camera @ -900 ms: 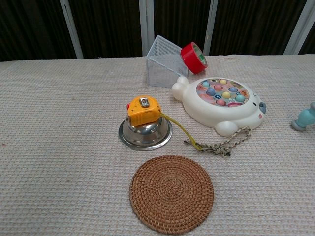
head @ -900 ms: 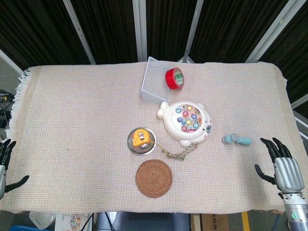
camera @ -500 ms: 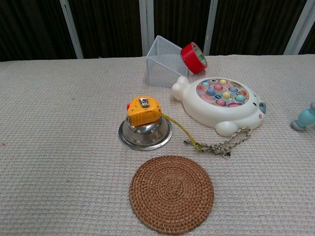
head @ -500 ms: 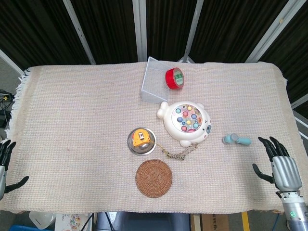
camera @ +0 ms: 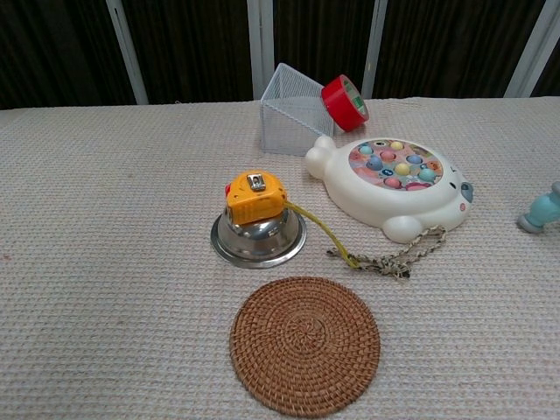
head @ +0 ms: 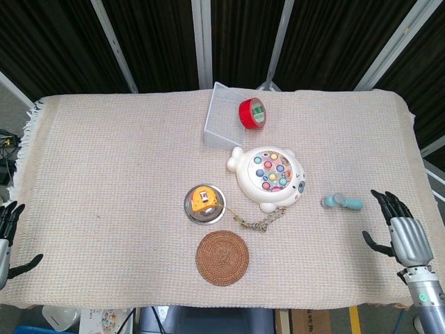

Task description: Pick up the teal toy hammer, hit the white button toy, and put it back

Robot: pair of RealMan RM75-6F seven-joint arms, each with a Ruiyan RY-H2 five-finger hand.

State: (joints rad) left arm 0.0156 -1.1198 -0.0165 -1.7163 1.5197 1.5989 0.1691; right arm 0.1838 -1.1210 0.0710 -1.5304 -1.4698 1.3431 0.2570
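Note:
The teal toy hammer lies flat on the cloth, just right of the white button toy; only its head end shows at the chest view's right edge. The white button toy is a bear-shaped pad with coloured buttons. My right hand hovers near the table's right edge, fingers spread and empty, a short way right of and nearer than the hammer. At the far left edge my left hand also holds nothing, fingers apart.
An orange tape measure sits on an upturned steel bowl, its yellow tape running to a chain. A woven coaster lies in front. A tipped clear box and a red tape roll stand behind the toy.
My right hand has crept forward and slightly left, toward the hammer. Nothing else has moved.

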